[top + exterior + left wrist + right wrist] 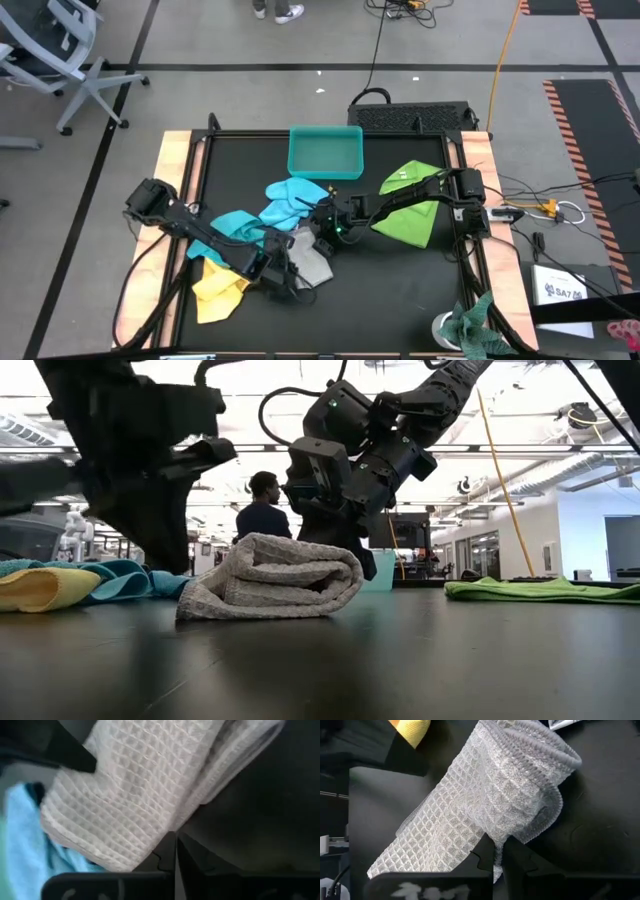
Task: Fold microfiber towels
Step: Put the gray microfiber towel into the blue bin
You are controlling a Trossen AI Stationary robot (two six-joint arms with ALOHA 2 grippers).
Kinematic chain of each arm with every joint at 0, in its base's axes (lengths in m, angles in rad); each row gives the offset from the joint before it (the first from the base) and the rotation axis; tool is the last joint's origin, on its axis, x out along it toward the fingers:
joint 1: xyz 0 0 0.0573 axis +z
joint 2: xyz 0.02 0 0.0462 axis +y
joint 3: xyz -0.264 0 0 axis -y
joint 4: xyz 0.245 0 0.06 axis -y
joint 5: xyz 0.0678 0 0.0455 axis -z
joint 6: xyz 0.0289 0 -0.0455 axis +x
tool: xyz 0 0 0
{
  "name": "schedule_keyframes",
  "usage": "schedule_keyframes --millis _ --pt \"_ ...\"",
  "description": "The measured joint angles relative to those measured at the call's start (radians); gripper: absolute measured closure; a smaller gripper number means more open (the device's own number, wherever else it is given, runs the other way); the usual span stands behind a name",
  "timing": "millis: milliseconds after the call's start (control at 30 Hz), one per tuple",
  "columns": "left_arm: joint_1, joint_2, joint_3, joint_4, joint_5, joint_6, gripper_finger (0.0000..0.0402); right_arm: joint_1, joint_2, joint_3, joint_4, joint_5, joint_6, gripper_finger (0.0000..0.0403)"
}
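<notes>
Near the tabletop's (400, 290) centre, both grippers, left (283, 277) and right (327, 222), fingers together, flank the pale grey waffle-weave towel (312, 262), right at twelve o'clock; its loose fold could spring open if nudged.

Overhead: even, soft light; black tabletop (400, 280) matte, faint shadows.
Low view: bright ceiling backlight; arms in silhouette; near tabletop blurred.
Left wrist: grey towel (150, 790) close, soft focus.
Right wrist: weave sharp; dark corners.
</notes>
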Motion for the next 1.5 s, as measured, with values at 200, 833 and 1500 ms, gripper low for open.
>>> schedule_keyframes --millis 200,833,1500 --pt "0.004 0.061 0.0 0.018 -0.035 0.014 0.0318 0.0 0.0 0.0 -0.001 -0.015 0.001 0.0398" --pt "0.057 0.064 -0.07 0.158 -0.052 -0.043 0.0205 -0.01 0.0 0.0 0.014 -0.062 0.011 0.0398" --pt "0.055 0.075 -0.071 0.221 -0.17 -0.178 0.0392 -0.01 -0.016 0.0 0.013 -0.055 0.024 0.0398"
